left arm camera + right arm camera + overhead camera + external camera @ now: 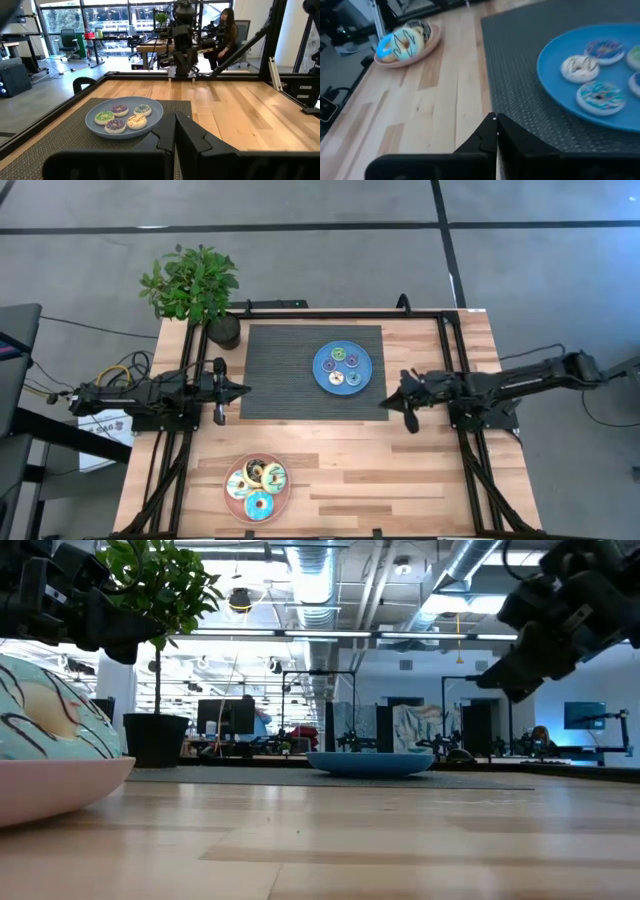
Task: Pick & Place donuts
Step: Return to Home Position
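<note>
Several coin-small donuts (343, 367) lie on a blue plate (322, 379) on the dark mat; the left wrist view shows them (120, 117) and so does the right wrist view (592, 80). Large donuts (258, 483) sit on a pink plate (231, 498) near the table's near edge, the blue-iced one (400, 44) plain in the right wrist view. My left gripper (240, 390) hovers shut at the mat's left edge (175, 136). My right gripper (386, 402) hovers shut at the mat's right near corner (496, 134). Neither touches anything.
A potted plant (195, 288) stands at the table's far left corner, beside the mat (285, 345). Black frame rails (452, 340) run along the table's sides. Bare wood (400, 470) lies between the two plates and to the right. A person (229, 30) sits in the room beyond.
</note>
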`<action>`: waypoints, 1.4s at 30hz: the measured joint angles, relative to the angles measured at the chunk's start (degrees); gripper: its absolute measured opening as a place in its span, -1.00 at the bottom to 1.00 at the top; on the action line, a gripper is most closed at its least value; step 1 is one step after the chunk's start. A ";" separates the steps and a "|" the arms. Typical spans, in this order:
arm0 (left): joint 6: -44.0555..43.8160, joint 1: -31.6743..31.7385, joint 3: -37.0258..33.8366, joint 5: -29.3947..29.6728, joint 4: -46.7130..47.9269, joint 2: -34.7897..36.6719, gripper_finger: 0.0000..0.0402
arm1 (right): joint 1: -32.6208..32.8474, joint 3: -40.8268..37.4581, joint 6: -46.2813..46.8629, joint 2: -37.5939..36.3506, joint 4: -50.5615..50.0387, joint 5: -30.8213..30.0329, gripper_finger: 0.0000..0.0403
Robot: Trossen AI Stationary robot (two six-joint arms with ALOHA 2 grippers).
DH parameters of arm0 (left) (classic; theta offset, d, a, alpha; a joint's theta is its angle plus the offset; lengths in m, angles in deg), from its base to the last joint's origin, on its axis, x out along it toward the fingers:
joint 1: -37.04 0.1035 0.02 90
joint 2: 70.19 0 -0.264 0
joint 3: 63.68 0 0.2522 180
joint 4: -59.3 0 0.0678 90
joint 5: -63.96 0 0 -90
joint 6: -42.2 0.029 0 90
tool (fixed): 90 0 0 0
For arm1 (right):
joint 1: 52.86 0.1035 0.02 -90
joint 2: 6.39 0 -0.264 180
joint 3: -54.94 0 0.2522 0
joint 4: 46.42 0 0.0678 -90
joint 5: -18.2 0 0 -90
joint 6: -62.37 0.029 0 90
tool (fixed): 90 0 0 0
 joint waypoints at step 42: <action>-0.02 0.02 0.00 0.00 0.00 0.00 -1.00 | 1.70 -5.02 -14.21 -45.67 -33.74 -6.42 -1.00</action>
